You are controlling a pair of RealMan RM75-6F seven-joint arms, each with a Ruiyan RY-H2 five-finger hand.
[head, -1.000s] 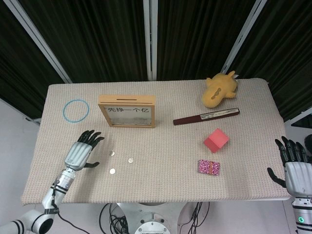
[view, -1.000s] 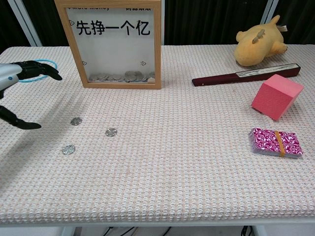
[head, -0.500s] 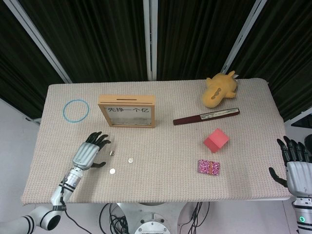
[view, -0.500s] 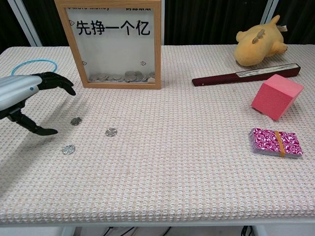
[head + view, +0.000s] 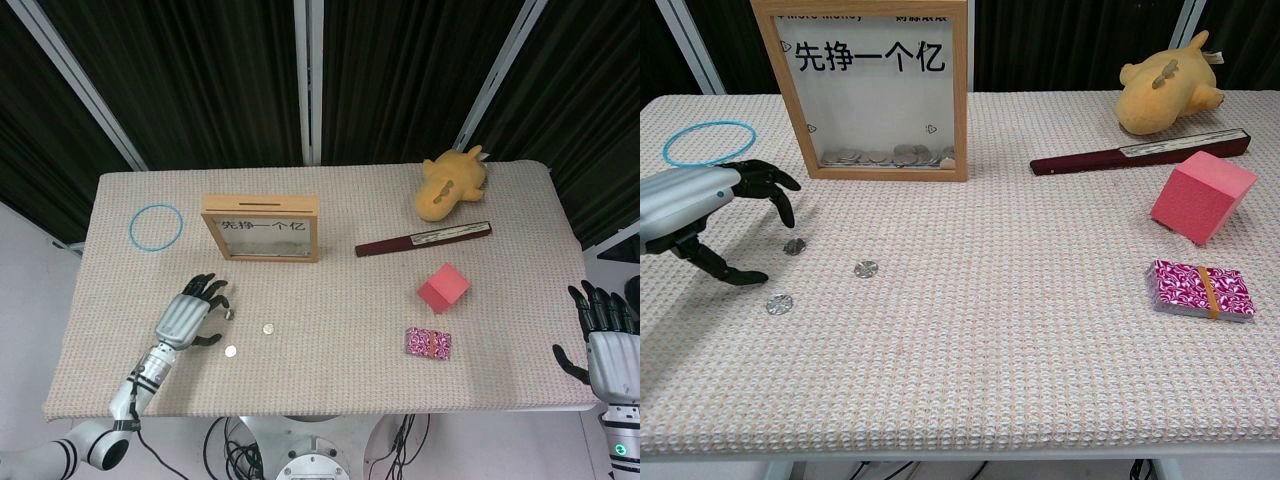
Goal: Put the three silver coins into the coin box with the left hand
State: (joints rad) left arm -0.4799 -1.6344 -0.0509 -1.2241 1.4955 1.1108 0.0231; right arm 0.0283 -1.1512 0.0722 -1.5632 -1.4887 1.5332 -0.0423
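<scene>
Since half a second ago my left hand (image 5: 710, 215) has come closer to the coins and its fingers (image 5: 780, 195) now bend down over the nearest one; it is spread and holds nothing. All three coins lie flat on the cloth in front of the box (image 5: 261, 228): the first coin (image 5: 794, 246) just under my fingertips, the second (image 5: 866, 268) a little further from the hand, the third (image 5: 779, 304) nearest to me. I judge them thin, light, stiff and slippery, so I should pinch one by its edge between thumb and finger. My right hand (image 5: 604, 340) waits at the table edge, far from the box, fingers apart.
</scene>
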